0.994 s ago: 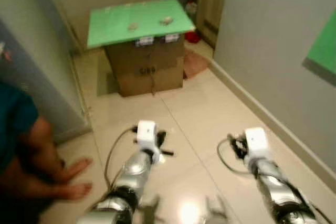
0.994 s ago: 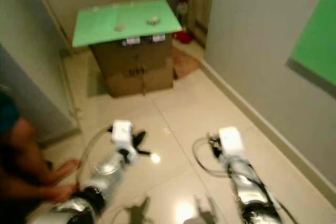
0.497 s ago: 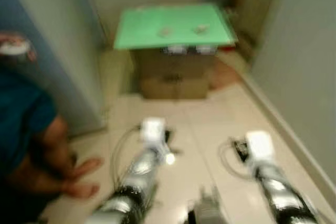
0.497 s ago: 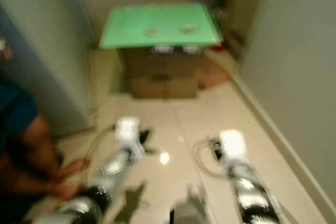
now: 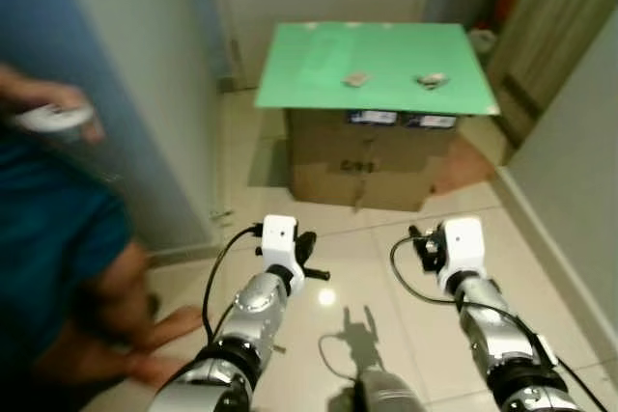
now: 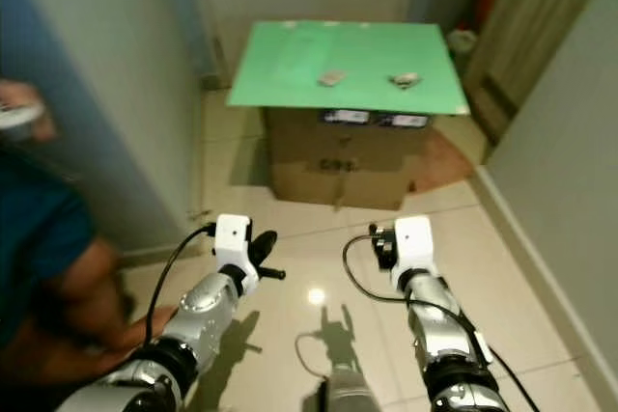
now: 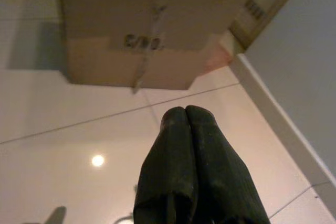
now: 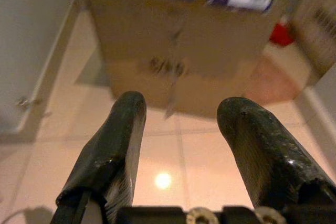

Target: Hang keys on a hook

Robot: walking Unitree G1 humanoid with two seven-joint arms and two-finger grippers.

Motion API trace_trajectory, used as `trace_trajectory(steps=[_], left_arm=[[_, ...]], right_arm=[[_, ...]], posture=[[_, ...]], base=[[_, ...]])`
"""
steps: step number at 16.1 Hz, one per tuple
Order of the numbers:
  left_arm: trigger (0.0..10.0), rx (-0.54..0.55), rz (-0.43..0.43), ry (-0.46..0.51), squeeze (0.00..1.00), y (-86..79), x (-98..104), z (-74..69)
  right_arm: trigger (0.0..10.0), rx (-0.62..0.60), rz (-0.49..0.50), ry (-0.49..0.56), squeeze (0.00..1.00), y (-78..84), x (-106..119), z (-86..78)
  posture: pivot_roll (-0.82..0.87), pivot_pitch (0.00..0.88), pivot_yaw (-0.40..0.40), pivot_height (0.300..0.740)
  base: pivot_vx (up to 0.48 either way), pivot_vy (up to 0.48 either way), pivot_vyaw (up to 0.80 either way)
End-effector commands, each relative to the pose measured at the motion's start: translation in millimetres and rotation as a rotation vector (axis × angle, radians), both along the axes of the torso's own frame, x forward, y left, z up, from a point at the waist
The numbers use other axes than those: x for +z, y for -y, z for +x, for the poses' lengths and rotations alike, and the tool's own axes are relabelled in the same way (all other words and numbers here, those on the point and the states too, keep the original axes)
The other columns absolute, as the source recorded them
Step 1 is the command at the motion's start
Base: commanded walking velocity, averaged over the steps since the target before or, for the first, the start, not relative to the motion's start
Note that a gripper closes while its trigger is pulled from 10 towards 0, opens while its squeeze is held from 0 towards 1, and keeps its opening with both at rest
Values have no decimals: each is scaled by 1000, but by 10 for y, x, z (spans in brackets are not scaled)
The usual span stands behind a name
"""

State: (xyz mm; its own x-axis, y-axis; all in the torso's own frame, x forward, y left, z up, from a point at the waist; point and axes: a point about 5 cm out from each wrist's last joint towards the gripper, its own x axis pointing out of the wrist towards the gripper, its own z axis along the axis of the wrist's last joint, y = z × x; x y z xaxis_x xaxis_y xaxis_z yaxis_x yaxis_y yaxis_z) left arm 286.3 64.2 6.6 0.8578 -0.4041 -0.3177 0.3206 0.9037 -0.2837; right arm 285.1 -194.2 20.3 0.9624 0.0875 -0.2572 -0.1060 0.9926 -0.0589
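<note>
A: Right gripper point(image 8: 181, 129) first: fingers spread wide, nothing between them, held high over the tiled floor point(image 5: 386, 335) and pointed at the cardboard box point(image 5: 367, 156).

B: And the left gripper point(image 7: 186, 116)? Its two fingers are pressed tight together, tip to tip, and it has hold of nothing either.

A: So both arms are out in front, empty. Beyond them, the box, and lying on it a green board point(image 5: 319, 65) that overhangs on every side.

B: There are two small things on that board: one near the middle point(image 5: 355, 78), one point(image 5: 431, 79) toward its right edge. Either could be the keys, but they are too small to be sure.

A: Here's the change: a second ago the box sat off to the left with a wall and a green panel filling the right. Now it is nearly dead ahead. That's the camera swinging, not the box moving.

B: And half a second ago it was all blur; now it's sharp. I'd judge the turn has settled.

A: Which means it's lined up on the board. No hook to be seen, so pick-up is not yet begun.

B: Mind the person point(image 5: 58, 238) at the left, bare feet on the floor just beside the left arm.
</note>
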Motion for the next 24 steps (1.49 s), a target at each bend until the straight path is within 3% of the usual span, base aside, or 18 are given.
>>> trace_trajectory(steps=[1, 3, 8, 13, 24], left_arm=[[10000, -22, -8, 9, 0, 61, 28, 8], [10000, -25, -9, 15, 0, 64, 40, 16], [10000, -32, -11, 18, 0, 70, 47, 21], [10000, -32, -13, 33, 0, 64, 80, 51], [10000, -36, -12, 46, 0, 66, 110, 75]], right_arm=[[10000, -8, -3, 30, 0, 32, 79, 35], [10000, 12, 44, 35, 0, -15, 134, 67], [10000, 2, 32, 84, 0, -10, 241, 98], [10000, 91, 49, 111, 0, -161, 323, 99], [10000, 95, 73, 161, 0, -157, 474, 137]], posture=[[-154, 93, 34, 740], [-155, 92, 34, 740], [-162, 84, 32, 740], [-167, 76, 33, 740], [-164, 77, 38, 740]], base=[[480, 0, 0], [480, 0, -400], [480, 0, -800], [480, 0, 0], [480, 0, 0]])
